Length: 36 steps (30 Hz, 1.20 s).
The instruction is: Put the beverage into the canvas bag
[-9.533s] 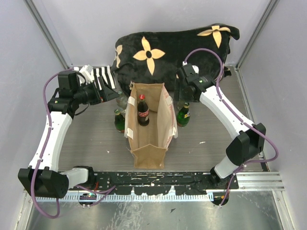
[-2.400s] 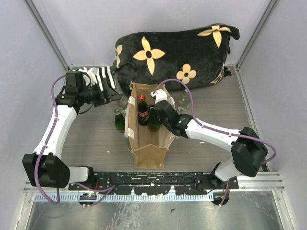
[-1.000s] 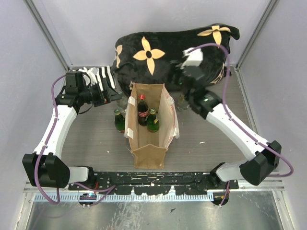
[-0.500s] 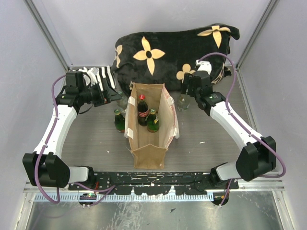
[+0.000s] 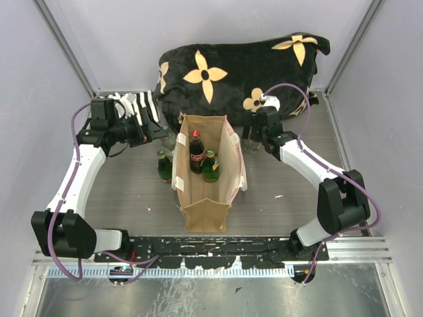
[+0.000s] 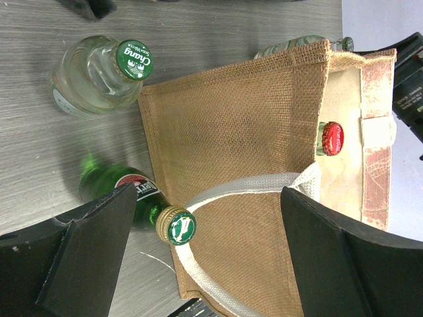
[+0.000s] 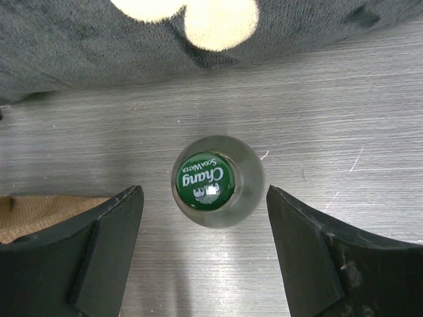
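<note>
The right gripper (image 7: 203,191) is held spread wide, fingers pointed down at the table (image 5: 132,191). Nothing is pinched. A clear soda-water bottle (image 7: 217,181) with a green cap is framed upright between the fingers, with a gap on either side. Beyond the fingertips the black flowered cushion (image 7: 79,46) is seen. The canvas bag (image 5: 206,191) stands upright and open just beside this gripper, on the side toward the other arm. Inside the bag a red-capped cola bottle (image 5: 197,153) and a green bottle (image 5: 210,166) stand side by side.

The left gripper (image 6: 208,191) is likewise spread wide and closed on nothing. Between its fingers the bag's pale handle (image 6: 244,185) is seen, along with the gold cap of a second green bottle (image 6: 115,188) standing on the table against the bag's outer wall. A second clear bottle (image 6: 99,76) stands just past that one, beyond one fingertip.
</note>
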Motion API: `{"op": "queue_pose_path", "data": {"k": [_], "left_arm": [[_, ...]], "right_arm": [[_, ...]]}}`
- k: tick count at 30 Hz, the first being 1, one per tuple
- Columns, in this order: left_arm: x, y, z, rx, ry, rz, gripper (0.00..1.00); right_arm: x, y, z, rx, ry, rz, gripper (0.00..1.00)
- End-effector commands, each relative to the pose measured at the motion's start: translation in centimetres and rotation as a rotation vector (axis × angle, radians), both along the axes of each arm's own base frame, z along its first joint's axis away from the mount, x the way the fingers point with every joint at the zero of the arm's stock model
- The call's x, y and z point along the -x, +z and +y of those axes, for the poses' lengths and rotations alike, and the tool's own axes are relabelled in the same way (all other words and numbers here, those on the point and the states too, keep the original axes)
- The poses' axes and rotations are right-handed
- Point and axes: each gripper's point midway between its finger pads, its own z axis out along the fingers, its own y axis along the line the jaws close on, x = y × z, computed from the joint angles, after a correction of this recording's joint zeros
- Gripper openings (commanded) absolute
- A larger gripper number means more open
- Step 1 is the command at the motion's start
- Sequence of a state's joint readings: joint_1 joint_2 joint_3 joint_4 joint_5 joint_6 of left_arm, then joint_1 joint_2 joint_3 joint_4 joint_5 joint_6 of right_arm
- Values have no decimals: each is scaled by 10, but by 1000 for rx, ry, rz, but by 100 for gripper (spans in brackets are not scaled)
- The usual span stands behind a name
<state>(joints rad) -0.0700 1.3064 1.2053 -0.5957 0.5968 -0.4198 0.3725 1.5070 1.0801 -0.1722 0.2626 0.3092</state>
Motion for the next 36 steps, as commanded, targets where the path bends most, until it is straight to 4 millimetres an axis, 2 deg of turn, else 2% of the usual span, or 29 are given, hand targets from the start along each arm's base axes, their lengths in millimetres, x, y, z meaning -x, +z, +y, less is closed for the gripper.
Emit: {"op": "queue_pose_path", "data": {"k": [1, 5, 11, 16, 17, 20, 21, 24, 26, 30, 36], "left_arm": [[-2, 8, -1, 7, -18, -29, 97], [0, 7, -1, 7, -18, -25, 97], [-1, 6, -1, 8, -17, -25, 97], [-3, 5, -2, 12, -20, -21, 97], [-3, 6, -2, 12, -20, -21, 97], [-3, 5, -2, 14, -19, -17, 97], [-3, 5, -2, 14, -20, -17, 96], [-3, 5, -2, 14, -23, -16, 96], [-3, 5, -3, 14, -23, -14, 96], [-4, 4, -3, 15, -24, -8, 96], [-7, 5, -4, 18, -29, -8, 96]], "right_arm": [[-16, 11, 7, -35, 14, -96, 79], [-15, 11, 5, -30, 9, -113, 69], [-10, 10, 2, -16, 20, -125, 22], [-8, 10, 3, -18, 33, -124, 2], [-8, 11, 3, -21, 33, -125, 1], [-6, 10, 3, -21, 37, -120, 2], [-6, 10, 3, -20, 36, -119, 9], [-5, 13, 4, -33, 39, -126, 46], [-6, 16, 5, -41, 41, -142, 60], [-12, 21, 8, -47, 47, -165, 66], [-26, 22, 19, -57, 84, -189, 68]]}}
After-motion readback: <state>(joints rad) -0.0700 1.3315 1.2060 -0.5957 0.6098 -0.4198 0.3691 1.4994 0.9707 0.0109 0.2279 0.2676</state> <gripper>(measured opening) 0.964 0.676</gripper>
